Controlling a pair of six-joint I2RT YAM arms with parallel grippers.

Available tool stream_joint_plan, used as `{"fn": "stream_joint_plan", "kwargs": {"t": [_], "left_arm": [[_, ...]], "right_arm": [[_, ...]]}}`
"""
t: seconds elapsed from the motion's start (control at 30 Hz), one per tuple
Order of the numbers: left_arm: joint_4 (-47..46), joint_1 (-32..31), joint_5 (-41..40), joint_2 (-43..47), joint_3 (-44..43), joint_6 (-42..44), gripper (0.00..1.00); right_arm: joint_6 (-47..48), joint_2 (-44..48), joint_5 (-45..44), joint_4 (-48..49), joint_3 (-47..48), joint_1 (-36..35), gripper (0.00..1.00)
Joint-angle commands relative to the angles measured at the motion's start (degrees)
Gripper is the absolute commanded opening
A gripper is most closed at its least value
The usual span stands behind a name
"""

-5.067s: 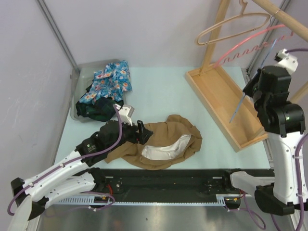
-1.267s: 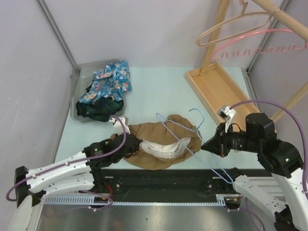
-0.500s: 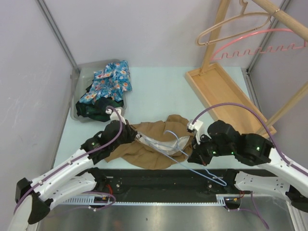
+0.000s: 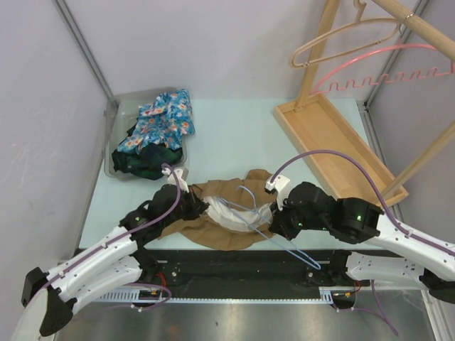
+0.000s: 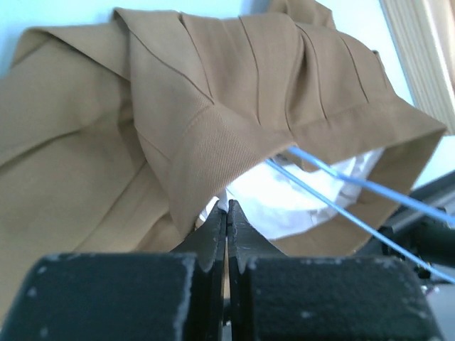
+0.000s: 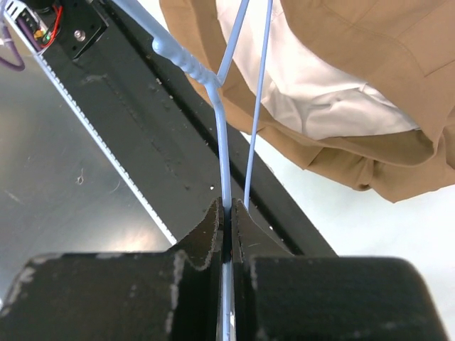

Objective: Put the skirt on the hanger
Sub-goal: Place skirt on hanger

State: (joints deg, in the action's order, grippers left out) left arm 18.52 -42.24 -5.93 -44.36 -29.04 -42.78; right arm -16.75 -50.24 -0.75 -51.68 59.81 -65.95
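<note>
Brown skirt [image 4: 213,229] in a crumpled heap on the near middle of the pale table [image 4: 234,135], waist opening turned right, white lining [image 4: 231,213] showing inside.

Left gripper [image 4: 205,206], reaching in from the near left: jaws pressed together, pinching the skirt's edge where the brown waistband folds over the lining; in the left wrist view, fingertips [image 5: 219,222] tight against each other under that fold.

Right gripper [image 4: 279,226], reaching in from the near right, just beside the skirt's right edge: jaws clamped on a light blue wire hanger [image 4: 257,222]. In the right wrist view, one blue wire nipped between the fingers [image 6: 213,227], a second running close beside it. Far part of the hanger lying across the lining within the waist opening; near part slanting right over the black rail [image 4: 234,264] along the table's near edge.

Far left: grey bin [image 4: 112,117] against the wall, holding floral blue cloth [image 4: 167,114] on top of darker cloth.

Far right: shallow wooden tray [image 4: 334,153] as the base of a wooden rack [image 4: 323,53]; pink hanger [image 4: 384,60] and wooden hanger [image 4: 341,35] hung above it, well apart from the skirt.
</note>
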Motion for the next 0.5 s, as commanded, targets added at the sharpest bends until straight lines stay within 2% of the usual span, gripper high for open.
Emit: {"fn": "stream_joint_plan", "kwargs": {"t": [0.0,0.07,0.1,0.17,0.23,0.4,0.47], "left_arm": [[-1.82,0.31,4.35,2.96,1.96,1.30,0.04],[-1.74,0.31,4.53,3.31,2.58,0.78,0.11],[-2.00,0.23,4.44,3.66,3.10,0.60,0.23],[-2.26,0.23,3.65,4.01,3.72,0.16,0.34],[-3.49,-0.04,2.69,4.63,4.51,0.07,0.40],[-4.20,-0.65,1.02,4.28,4.95,0.33,0.41],[-4.55,-1.18,0.93,3.67,5.13,0.42,0.37]], "right_arm": [[-0.21,-0.47,-2.59,4.57,-0.05,-0.32,0.00],[0.05,-0.65,-2.58,4.92,-0.05,-0.32,0.00],[0.23,-0.74,-2.50,5.18,-0.05,-0.32,0.00],[0.23,-0.83,-2.32,5.27,-0.05,-0.32,0.00],[0.14,-0.83,-2.23,5.54,-0.05,-0.40,0.00],[-0.21,-0.39,-2.58,5.45,-0.05,-0.32,0.00],[-0.38,-0.13,-2.59,5.45,-0.05,-0.32,0.00]]}}
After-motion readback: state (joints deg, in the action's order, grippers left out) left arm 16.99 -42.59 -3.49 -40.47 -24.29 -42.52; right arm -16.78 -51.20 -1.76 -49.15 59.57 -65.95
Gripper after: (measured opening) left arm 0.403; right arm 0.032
